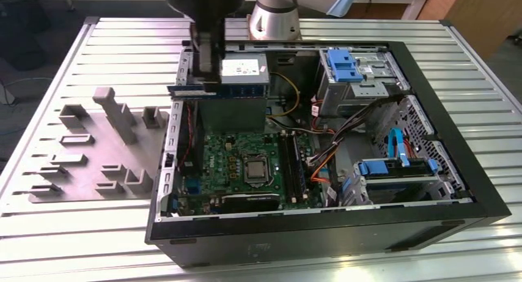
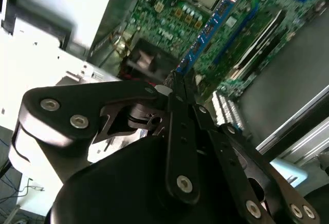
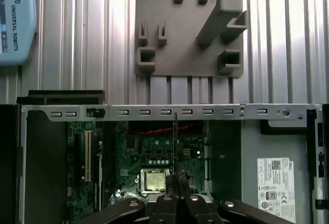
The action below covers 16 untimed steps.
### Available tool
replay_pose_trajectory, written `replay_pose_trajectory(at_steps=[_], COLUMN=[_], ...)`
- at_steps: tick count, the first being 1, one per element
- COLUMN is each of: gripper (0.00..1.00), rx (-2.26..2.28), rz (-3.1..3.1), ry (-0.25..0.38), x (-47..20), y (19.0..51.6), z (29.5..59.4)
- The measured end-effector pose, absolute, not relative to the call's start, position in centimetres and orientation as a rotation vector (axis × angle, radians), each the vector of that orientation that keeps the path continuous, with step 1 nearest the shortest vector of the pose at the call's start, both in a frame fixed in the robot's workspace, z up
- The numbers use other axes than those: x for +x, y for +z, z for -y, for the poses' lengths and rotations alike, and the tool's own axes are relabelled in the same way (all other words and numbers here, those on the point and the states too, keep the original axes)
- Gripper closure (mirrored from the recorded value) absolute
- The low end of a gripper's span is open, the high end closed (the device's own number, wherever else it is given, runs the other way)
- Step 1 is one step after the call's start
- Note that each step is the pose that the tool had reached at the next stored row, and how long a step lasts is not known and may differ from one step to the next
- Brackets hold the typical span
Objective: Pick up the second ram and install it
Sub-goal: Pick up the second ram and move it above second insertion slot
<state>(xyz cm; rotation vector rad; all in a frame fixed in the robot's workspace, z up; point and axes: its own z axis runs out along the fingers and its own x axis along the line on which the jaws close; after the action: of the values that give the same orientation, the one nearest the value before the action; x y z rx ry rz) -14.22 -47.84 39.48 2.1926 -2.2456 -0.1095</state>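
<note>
Exterior view: fingers (image 1: 208,62) clamped tight on the ram (image 1: 189,91). The stick is held level in the air, just beside the PSU (image 1: 244,73), on the exterior view's left.

Exterior view high over computer case (image 1: 326,239); both wrist views close above motherboard (image 3: 154,152) (image 2: 164,13).

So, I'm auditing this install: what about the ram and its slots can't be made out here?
Faces of the second ram: edge-on in the first wrist view.
Its gripped end: hidden behind the gripper linkage in the second wrist view.
</note>
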Motion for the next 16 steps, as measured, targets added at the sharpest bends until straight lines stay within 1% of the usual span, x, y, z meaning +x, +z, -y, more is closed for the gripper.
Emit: replay_pose_trajectory(at_steps=[16], gripper=[0.89], rx=[2.193], rz=[2.246], ry=[-0.11], x=[-8.4], y=[39.5], z=[47.8])
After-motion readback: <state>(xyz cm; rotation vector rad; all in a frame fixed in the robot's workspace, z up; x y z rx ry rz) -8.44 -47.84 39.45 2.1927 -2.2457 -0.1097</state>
